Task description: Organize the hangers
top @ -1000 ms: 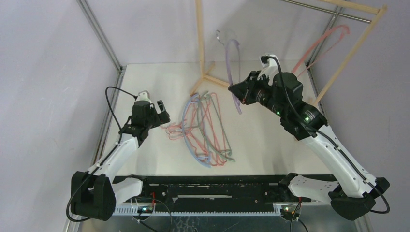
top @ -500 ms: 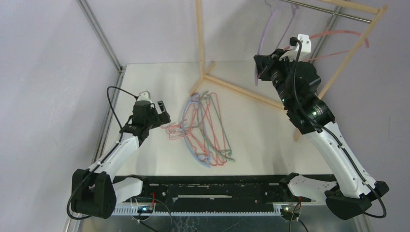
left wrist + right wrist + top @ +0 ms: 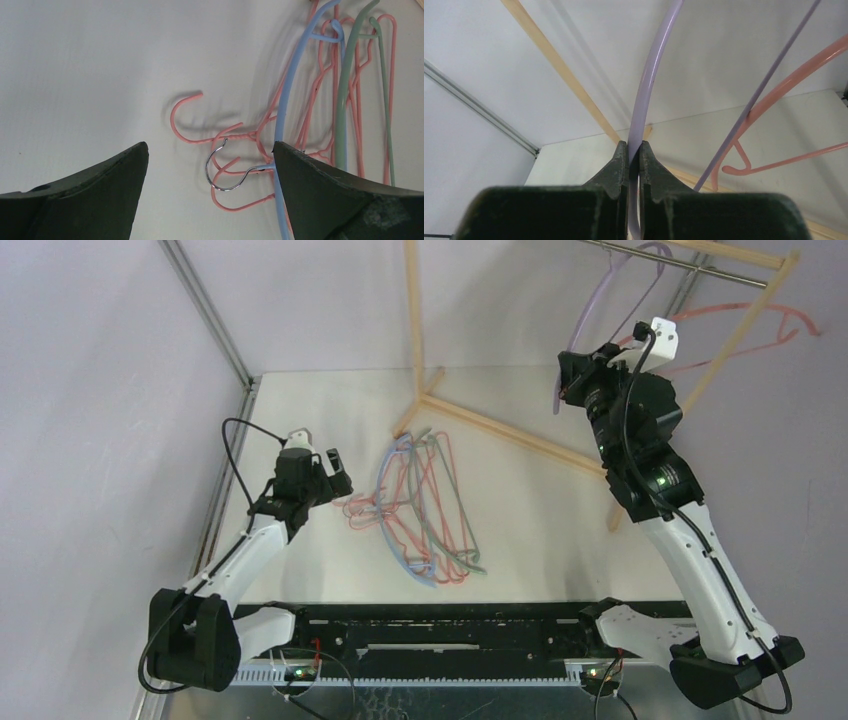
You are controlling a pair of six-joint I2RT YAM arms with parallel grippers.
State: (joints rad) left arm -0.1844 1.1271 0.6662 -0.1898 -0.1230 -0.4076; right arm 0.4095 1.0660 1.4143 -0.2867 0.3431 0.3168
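A tangle of pink, blue and grey-green hangers (image 3: 425,505) lies flat on the white table. My left gripper (image 3: 318,462) hovers open just left of the pile. In the left wrist view a metal hook (image 3: 220,170) and pink hooks (image 3: 182,117) lie below my left gripper (image 3: 210,146). My right gripper (image 3: 566,380) is raised at the back right, shut on a lilac hanger (image 3: 592,308) whose top reaches the metal rail (image 3: 720,275). The right wrist view shows my right gripper (image 3: 634,147) pinching the lilac hanger (image 3: 654,70). A salmon hanger (image 3: 765,318) hangs from the rail.
The pale wooden rack frame (image 3: 505,432) has a foot running across the table's back right and an upright post (image 3: 413,310) at the back centre. Aluminium cage posts (image 3: 205,310) and grey walls close in the table's sides.
My right arm has carried the lilac hanger up and to the right, to the rail. The salmon hanger has swung rightward. The left arm and the pile have not moved.
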